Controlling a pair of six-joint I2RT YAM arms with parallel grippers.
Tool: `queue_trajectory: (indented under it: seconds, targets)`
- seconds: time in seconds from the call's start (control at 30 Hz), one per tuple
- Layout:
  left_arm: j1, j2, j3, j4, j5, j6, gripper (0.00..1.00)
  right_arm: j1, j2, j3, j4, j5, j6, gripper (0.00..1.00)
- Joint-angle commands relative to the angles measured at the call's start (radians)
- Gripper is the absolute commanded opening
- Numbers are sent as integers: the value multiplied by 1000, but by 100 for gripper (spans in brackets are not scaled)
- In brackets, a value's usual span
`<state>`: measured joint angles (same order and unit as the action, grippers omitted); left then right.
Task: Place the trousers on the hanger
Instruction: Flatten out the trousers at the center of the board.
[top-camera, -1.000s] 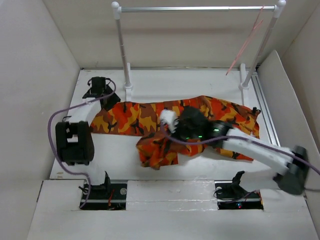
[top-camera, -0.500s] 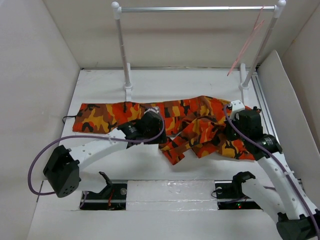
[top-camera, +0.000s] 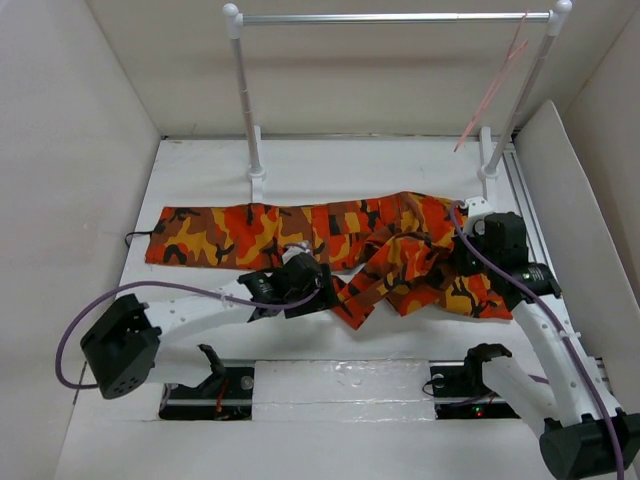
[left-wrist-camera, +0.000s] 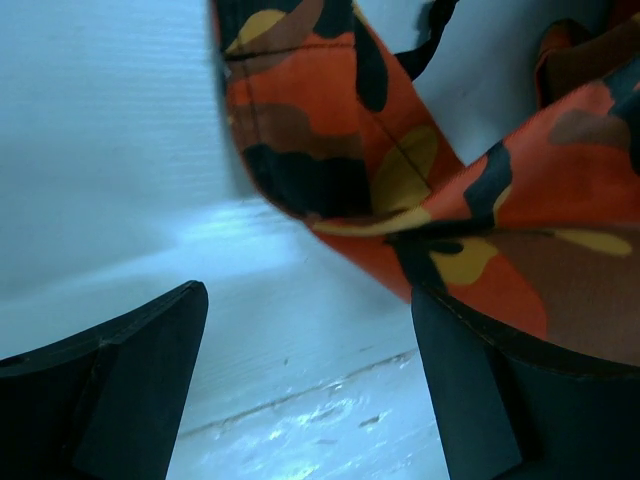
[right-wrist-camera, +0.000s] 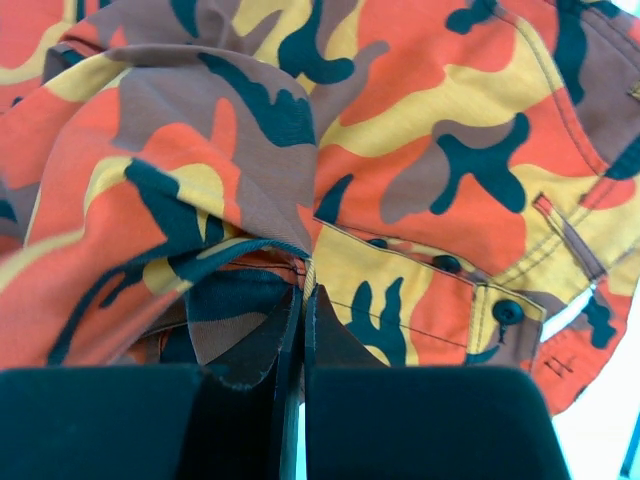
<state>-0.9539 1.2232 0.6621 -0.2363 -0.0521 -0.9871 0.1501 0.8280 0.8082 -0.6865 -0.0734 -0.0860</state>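
The trousers (top-camera: 250, 230) lie along the table, one leg flat to the left, the other folded and bunched at the middle (top-camera: 400, 275). My left gripper (top-camera: 325, 292) is open and low at the near edge of the folded leg. In the left wrist view the gripper (left-wrist-camera: 310, 390) has bare table between its fingers, and the trousers (left-wrist-camera: 480, 200) touch the right finger (left-wrist-camera: 520, 400). My right gripper (top-camera: 465, 255) is shut on a fold of the trousers near the waist, also seen in the right wrist view (right-wrist-camera: 305, 310). The pale-pink hanger (top-camera: 490, 88) hangs from the right end of the bar.
A silver bar (top-camera: 390, 17) on two white posts (top-camera: 245, 100) stands at the back. White walls close in the table; a slanted white panel (top-camera: 575, 200) is at the right. A buttoned pocket (right-wrist-camera: 505, 312) shows beside the right fingers.
The right arm swung from the middle to the waist end and pinched the cloth there. The left arm came in from the left and has just dropped nearer, to the folded leg's edge.
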Motion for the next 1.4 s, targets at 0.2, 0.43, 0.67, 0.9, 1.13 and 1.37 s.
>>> queue_trajectory:
  seconds: [0.2, 0.43, 0.67, 0.9, 1.13, 1.37]
  targets:
    - [-3, 326, 123, 226, -9, 45, 49, -26, -67, -60, 39, -65, -26, 0]
    - [7, 175, 296, -151, -179, 115, 0, -26, -75, -70, 45, -83, -32, 0]
    - [13, -27, 724, -884, -425, 133, 0, 18, 22, -55, 16, -173, -78, 0]
    - [379, -223, 676, -902, -250, 214, 0, 317, 127, -17, -78, -364, -133, 11]
    - [633, -258, 772, -882, -500, 289, 0, 474, 283, 219, -168, -337, -219, 63]
    - [633, -301, 749, -795, -644, 223, 70, 14, 249, 281, -55, -269, -196, 71]
